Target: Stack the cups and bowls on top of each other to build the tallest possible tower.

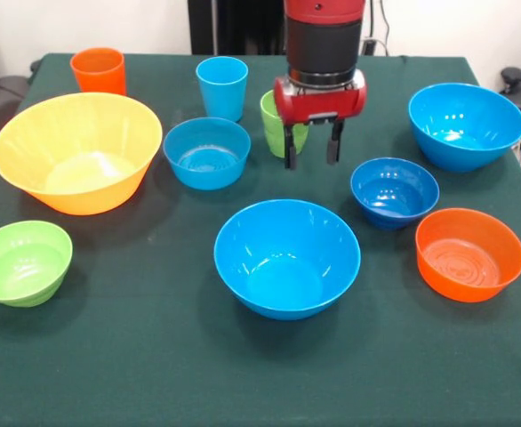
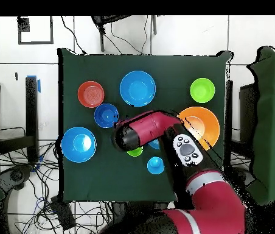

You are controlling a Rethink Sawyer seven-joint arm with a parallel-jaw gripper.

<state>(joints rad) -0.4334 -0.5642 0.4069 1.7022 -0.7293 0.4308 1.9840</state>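
Observation:
My gripper (image 1: 312,162) hangs open and empty above the table, just in front of the lime green cup (image 1: 273,123), which it partly hides. The light blue cup (image 1: 222,86) and the orange cup (image 1: 98,69) stand upright at the far side. All bowls stand apart, and no nested tower shows: the yellow-orange bowl (image 1: 78,151), the medium light blue bowl (image 1: 207,151), a large bright blue bowl (image 1: 287,258) in the middle, another (image 1: 465,124) at the right, the dark blue bowl (image 1: 394,191), the orange bowl (image 1: 469,253) and the lime green bowl (image 1: 22,262).
In the overhead view the arm (image 2: 182,152) covers the orange cup and part of the yellow-orange bowl (image 2: 204,122). The dark green tablecloth (image 1: 154,356) ends at the table's edges. Cables lie on the floor (image 2: 30,177) beside the table.

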